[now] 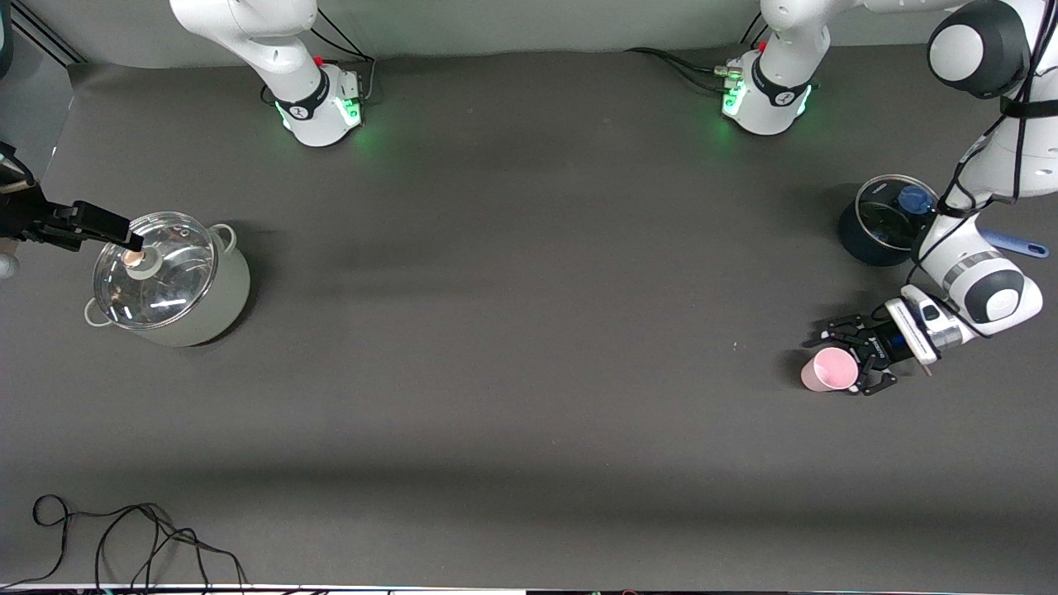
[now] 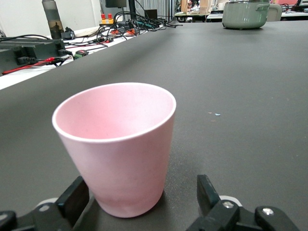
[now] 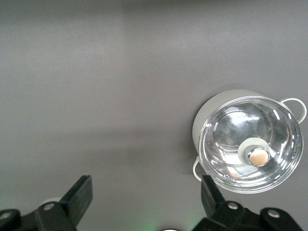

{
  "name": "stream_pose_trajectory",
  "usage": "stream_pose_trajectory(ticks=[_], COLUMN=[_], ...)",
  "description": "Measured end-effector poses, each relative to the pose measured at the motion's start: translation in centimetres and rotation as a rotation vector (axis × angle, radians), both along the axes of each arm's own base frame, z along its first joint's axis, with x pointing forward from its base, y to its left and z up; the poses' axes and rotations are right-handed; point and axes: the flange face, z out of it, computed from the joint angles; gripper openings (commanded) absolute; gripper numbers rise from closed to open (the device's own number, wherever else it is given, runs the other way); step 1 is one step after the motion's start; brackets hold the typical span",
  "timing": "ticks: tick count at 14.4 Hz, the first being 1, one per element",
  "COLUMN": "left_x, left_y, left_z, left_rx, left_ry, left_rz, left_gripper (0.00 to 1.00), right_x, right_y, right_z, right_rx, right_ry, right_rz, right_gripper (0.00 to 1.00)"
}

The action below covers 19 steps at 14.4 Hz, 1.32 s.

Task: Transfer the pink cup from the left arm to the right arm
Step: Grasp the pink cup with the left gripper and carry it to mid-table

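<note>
At the left arm's end of the table, the pink cup (image 1: 830, 368) stands upright between the spread, untouching fingers of the left gripper (image 1: 845, 358); no grasp made. The right gripper (image 1: 124, 240) waits released above the lidded pot (image 1: 169, 278), so lift and handover remain.

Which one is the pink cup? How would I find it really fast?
Look at the left arm's end of the dark table, where a dark pot sits. Nearer the front camera than that pot, the pink cup stands upright between the open fingers of the left gripper. It is the only pink thing, and much smaller than the pots.
</note>
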Motion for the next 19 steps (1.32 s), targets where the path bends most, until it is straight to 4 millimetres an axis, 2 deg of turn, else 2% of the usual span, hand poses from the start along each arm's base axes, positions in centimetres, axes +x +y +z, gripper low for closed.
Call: stream_pose_trajectory(ticks=[4,5,6,7,8,10,14,16,17,19], left_x=[0.1,0.1,0.1,0.1,0.1,0.2,0.4,1.3,2.2,4.3], left_y=[-0.9,-1.1,-1.3,-1.3,-1.3,-1.3,-1.4,-2.0,-2.7,-5.0], left_z=[-0.4,-0.5,-0.8,-0.8,-0.8,-0.7,-0.6,0.2,1.3,4.9], left_rx=[-0.013,-0.021,-0.026,-0.030,-0.031,-0.033,-0.036,-0.044,-0.047,-0.051], left_ry=[0.002,0.004,0.007,0.007,0.007,0.004,0.009,0.037,0.058,0.100], left_rz=[0.018,0.026,0.029,0.031,0.032,0.034,0.038,0.046,0.050,0.051], left_gripper=[1.00,0.94,0.78,0.65,0.55,0.44,0.40,0.39,0.39,0.39], right_x=[0.0,0.0,0.0,0.0,0.0,0.0,0.0,0.0,0.0,0.0], right_y=[0.0,0.0,0.0,0.0,0.0,0.0,0.0,0.0,0.0,0.0], right_z=[0.0,0.0,0.0,0.0,0.0,0.0,0.0,0.0,0.0,0.0], right_rx=[0.000,0.000,0.000,0.000,0.000,0.000,0.000,0.000,0.000,0.000], right_ry=[0.000,0.000,0.000,0.000,0.000,0.000,0.000,0.000,0.000,0.001], right_rz=[0.000,0.000,0.000,0.000,0.000,0.000,0.000,0.000,0.000,0.000], right_gripper=[1.00,1.00,1.00,1.00,1.00,1.00,1.00,1.00,1.00,1.00])
